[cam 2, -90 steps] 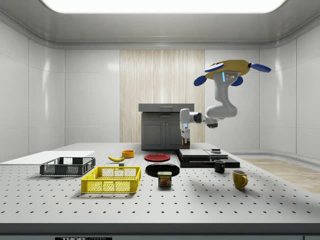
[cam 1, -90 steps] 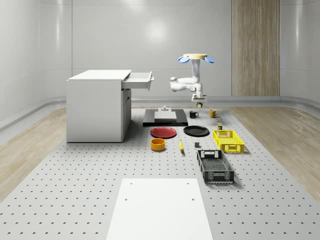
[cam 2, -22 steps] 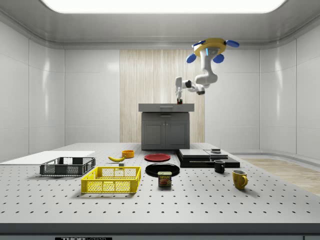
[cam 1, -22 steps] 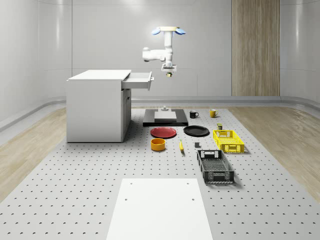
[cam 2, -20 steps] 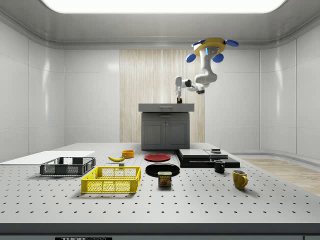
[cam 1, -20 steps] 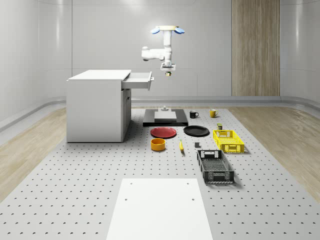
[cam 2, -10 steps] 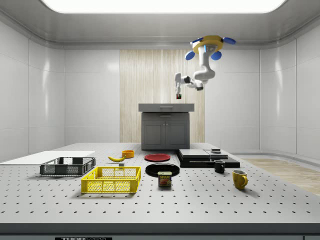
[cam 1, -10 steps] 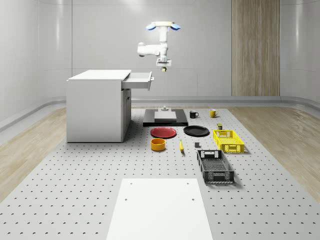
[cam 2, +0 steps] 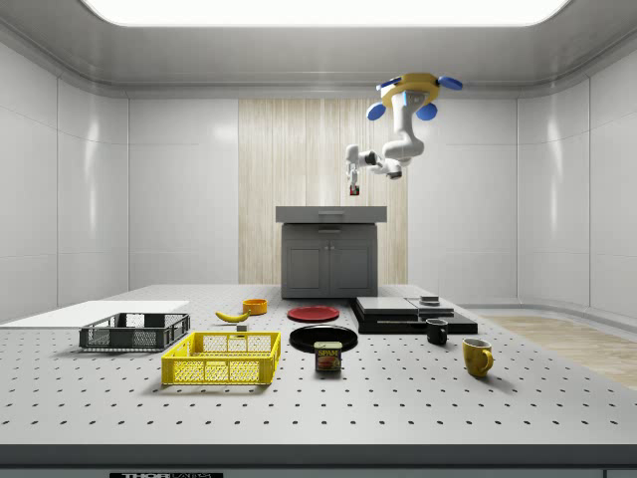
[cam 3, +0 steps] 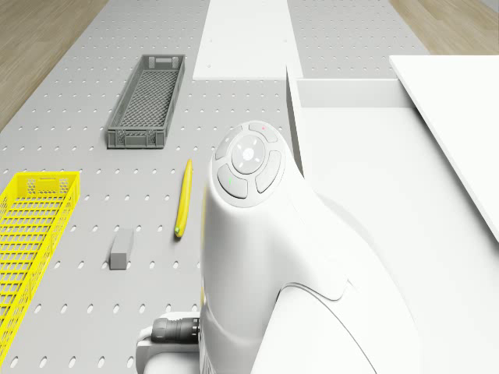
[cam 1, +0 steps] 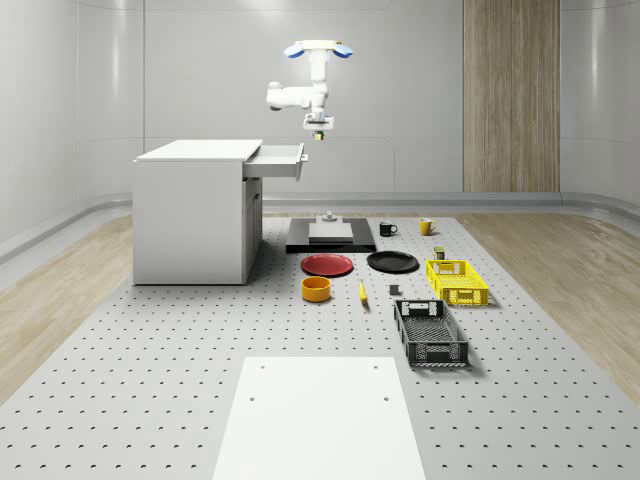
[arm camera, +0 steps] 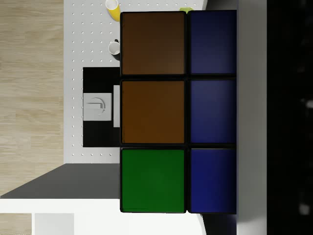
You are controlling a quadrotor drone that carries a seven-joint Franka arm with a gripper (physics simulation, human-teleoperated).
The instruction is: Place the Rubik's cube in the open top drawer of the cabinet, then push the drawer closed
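Observation:
The Rubik's cube point(arm camera: 178, 112) shows brown, green and blue tiles close up in the wrist view. My gripper point(cam 1: 318, 134) is shut on the Rubik's cube point(cam 1: 318, 139), pointing down. It hangs just past the front of the open top drawer point(cam 1: 280, 160), slightly above it and toward the whole-scene view's right. The drone point(cam 1: 315, 48) hovers high over that drawer front. In the side view the gripper point(cam 2: 352, 186) holds the cube above the cabinet point(cam 2: 331, 249). The drone view looks past the white arm point(cam 3: 265, 257) into the bare white drawer point(cam 3: 366, 179).
Below the cube lies a black platform point(cam 1: 330, 235) with a grey block. On the table to the whole-scene view's right are a red plate point(cam 1: 327, 264), a black plate point(cam 1: 392, 262), an orange bowl point(cam 1: 316, 289), a banana point(cam 3: 183, 199), a yellow crate point(cam 1: 457, 281), a grey crate point(cam 1: 430, 333) and two mugs point(cam 1: 388, 228).
Drone and arm have carried the cube up from near the black platform and toward the whole-scene view's left, to just beyond the drawer's front. The gripper has stayed shut on the cube.

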